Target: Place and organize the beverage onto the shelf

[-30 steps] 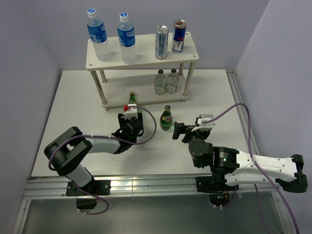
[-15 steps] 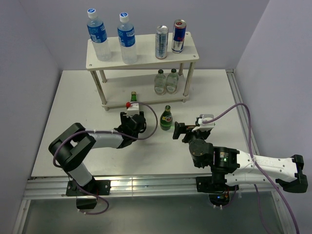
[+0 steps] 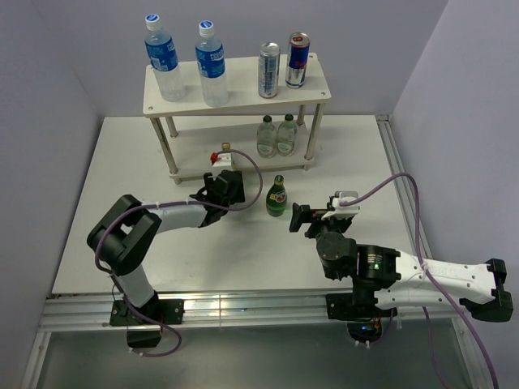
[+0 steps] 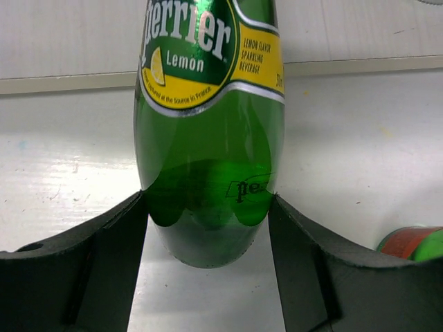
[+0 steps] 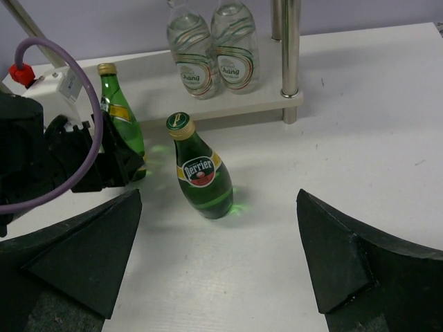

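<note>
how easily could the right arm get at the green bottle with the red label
Probably easily: the right gripper is open and faces the red-label bottle across bare table. The left gripper, holding the lemon bottle, sits off to one side, seemingly clear of that path.

White tabletop [image 3: 122, 243] carries a low two-tier pale-wood shelf on cream legs [image 3: 243, 96] at the far side, with one upright green glass bottle with a gold cap [image 3: 277, 197] in front of it. Top board: two clear plastic bottles with blue labels [image 3: 165, 63] [image 3: 212, 66] left, two slim metal cans [image 3: 268, 71] [image 3: 297, 61] right. Lower board: two clear glass bottles [image 3: 266, 136] [image 3: 286, 134] side by side.
</note>
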